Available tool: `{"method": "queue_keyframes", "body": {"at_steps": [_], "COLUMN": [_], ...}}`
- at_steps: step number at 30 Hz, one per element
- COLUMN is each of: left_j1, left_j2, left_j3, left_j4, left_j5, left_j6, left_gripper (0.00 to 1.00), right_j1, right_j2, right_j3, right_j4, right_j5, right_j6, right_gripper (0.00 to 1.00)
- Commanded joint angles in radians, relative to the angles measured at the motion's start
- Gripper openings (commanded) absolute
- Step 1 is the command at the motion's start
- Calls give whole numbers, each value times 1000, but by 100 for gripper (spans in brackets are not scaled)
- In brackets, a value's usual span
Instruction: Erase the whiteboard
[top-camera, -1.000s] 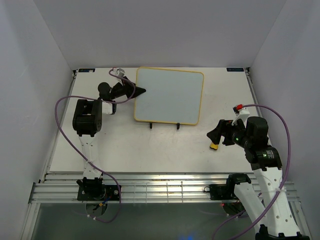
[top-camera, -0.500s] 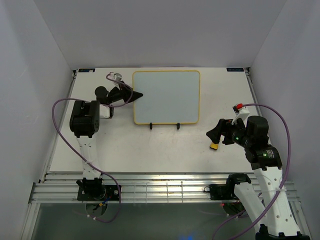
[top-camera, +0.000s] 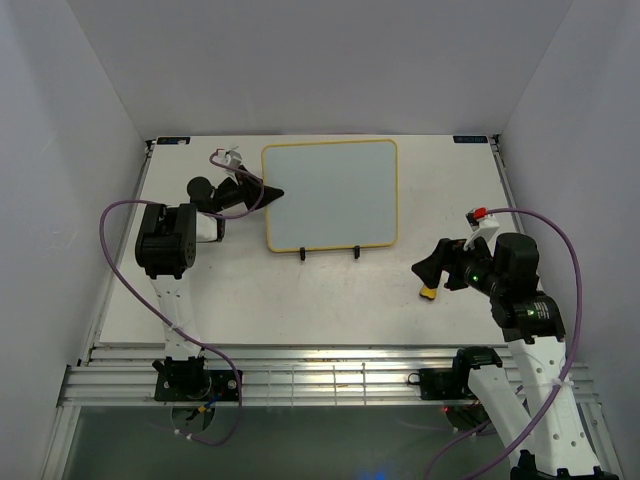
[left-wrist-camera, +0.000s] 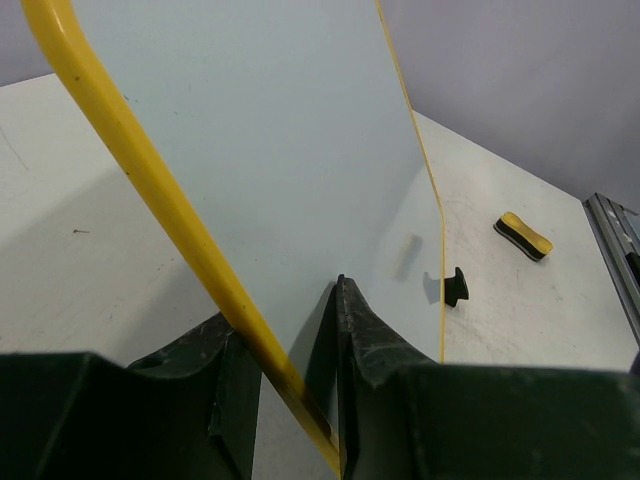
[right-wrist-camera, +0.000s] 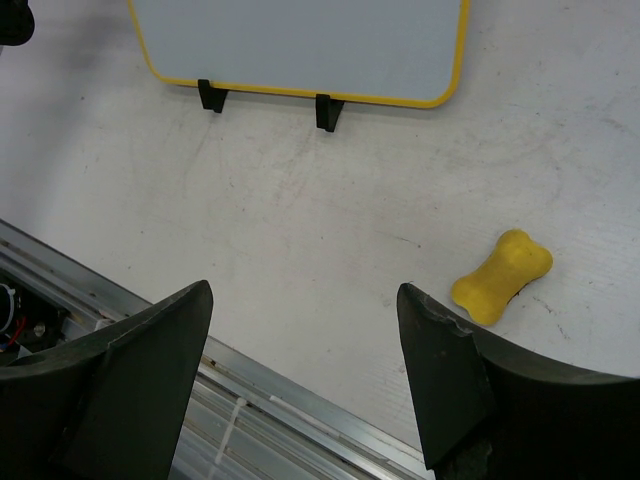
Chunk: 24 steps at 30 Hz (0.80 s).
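The whiteboard (top-camera: 330, 193), white with a thin yellow frame, stands upright on two small black feet at the table's middle back. Its face looks blank. My left gripper (top-camera: 274, 191) is shut on the board's left edge; in the left wrist view the yellow frame (left-wrist-camera: 180, 220) runs between the fingers (left-wrist-camera: 365, 330). The board also shows in the right wrist view (right-wrist-camera: 300, 45). My right gripper (top-camera: 428, 270) is open and empty, high over the table right of the board. The small yellow eraser (top-camera: 428, 293) lies below it, also visible in the right wrist view (right-wrist-camera: 502, 276) and the left wrist view (left-wrist-camera: 526, 235).
Two black stand feet (top-camera: 328, 252) sit under the board's lower edge. A metal rail (top-camera: 320, 380) runs along the table's near edge. White enclosure walls close in the left, right and back sides.
My left gripper has swung the whiteboard's left edge leftward, so the board has turned from skewed to square with the table. The right arm and eraser have not moved.
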Motion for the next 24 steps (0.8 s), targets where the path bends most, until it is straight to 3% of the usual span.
{"method": "queue_keyframes", "body": {"at_steps": [1,7,9,14,17,18,19,24], "left_j1": [17,17,17,17,17,17,17,17], "left_j2": [32,20,21,28,23,21,18,-3], "left_j3": [-25,-20,-17,-20,-23,-25,-25,-36], "left_j4": [390,391,391,390,390,390,390,391], "left_j5": [-17,9,1,3,1,1,1,-25], "left_j6": [448,438,423,417,411,411,411,408], "left_gripper": [24,41,54,59,74,90,98,98], "right_j1": [-4,-4,-4,-4,-4,-4,-4,-4], "right_j2": [-14,-19,-19,-22,-22,-23,-22,-23], "right_j3": [19,22,22,20,22,22,20,16], "right_j4": [47,44,45,41,36,36,36,41], "right_j5": [-23,-23,-23,-23,-18,-17,-17,-15], "right_j6": [0,-5,-6,-6,-8,-9,-11,-11], "right_gripper": [80,80,80,80,80,80,80,80]}}
